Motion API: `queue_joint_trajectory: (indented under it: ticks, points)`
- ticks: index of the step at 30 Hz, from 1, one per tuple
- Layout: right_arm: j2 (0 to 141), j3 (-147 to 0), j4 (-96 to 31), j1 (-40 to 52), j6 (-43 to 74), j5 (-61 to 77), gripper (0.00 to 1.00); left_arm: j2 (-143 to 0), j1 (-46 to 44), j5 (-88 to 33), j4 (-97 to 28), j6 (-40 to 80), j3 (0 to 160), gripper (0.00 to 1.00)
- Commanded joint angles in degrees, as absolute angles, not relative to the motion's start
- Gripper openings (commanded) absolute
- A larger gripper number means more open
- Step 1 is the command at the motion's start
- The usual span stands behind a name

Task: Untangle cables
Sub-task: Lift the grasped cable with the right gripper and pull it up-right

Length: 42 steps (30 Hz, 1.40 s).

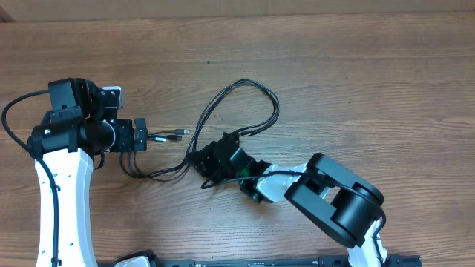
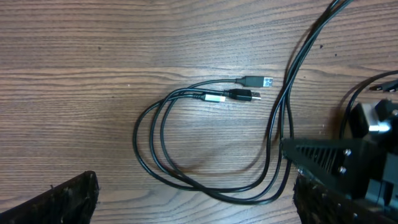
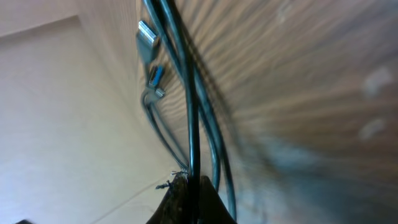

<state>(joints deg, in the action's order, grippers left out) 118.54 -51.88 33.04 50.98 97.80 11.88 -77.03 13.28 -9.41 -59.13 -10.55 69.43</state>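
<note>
thin glossy black cables (image 3: 191, 124) lie in loose rounded loops on the wood-grain table (image 1: 356, 67), mid-table between the two arms. flat silver-tipped plugs (image 2: 258, 81) sit side by side near the left gripper (image 1: 141, 136), jaws wide apart, holding nothing. right gripper (image 3: 189, 186) is pinched together on one cable strand.

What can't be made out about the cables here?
Overhead: the right end effector covers where it pinches the cables; plug ends too small to type.
Right wrist: blur hides how many strands sit between the fingers.
Left wrist: cables run off the top right edge.
</note>
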Motion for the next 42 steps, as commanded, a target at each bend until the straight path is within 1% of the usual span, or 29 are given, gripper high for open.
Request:
queue_joint_trajectory:
  ticks: [1,5,12,15,21,28,32,36,42]
  points:
    - [112.73,-52.60,29.04,47.70,85.71,13.87,0.04,-76.60,13.85,-9.47,-59.11,-11.35,70.35,1.00]
    - [105.30,-52.62,22.20,45.01,77.06,13.47,0.04,-76.60,13.85,-9.50,-59.13,-11.35,70.35,1.00]
    - [90.83,-52.71,10.35,40.64,66.83,12.91,0.04,-76.60,13.85,-9.47,-59.13,-11.35,70.35,1.00]
    - [83.15,-55.22,2.57,39.31,61.56,11.07,0.04,-76.60,13.85,-9.50,-59.11,-11.35,70.35,1.00]
    - [75.31,-64.86,-9.85,39.18,54.50,2.81,0.04,-76.60,13.85,-9.47,-59.11,-11.35,70.35,1.00]
    - [73.63,-84.16,-21.56,39.18,46.15,-1.17,0.04,-76.60,13.85,-9.50,-59.13,-11.35,70.35,1.00]
    - [73.63,-93.08,-26.44,39.18,43.38,-5.28,0.04,-76.60,13.85,-9.47,-59.11,-11.35,70.35,1.00]
    - [73.60,-97.56,-27.24,39.18,42.96,-8.14,0.04,-76.60,13.85,-9.47,-59.11,-11.35,70.35,1.00]
    - [73.60,-99.50,-27.09,39.11,42.94,-8.25,0.04,-76.60,13.85,-9.47,-59.11,-11.35,70.35,1.00]
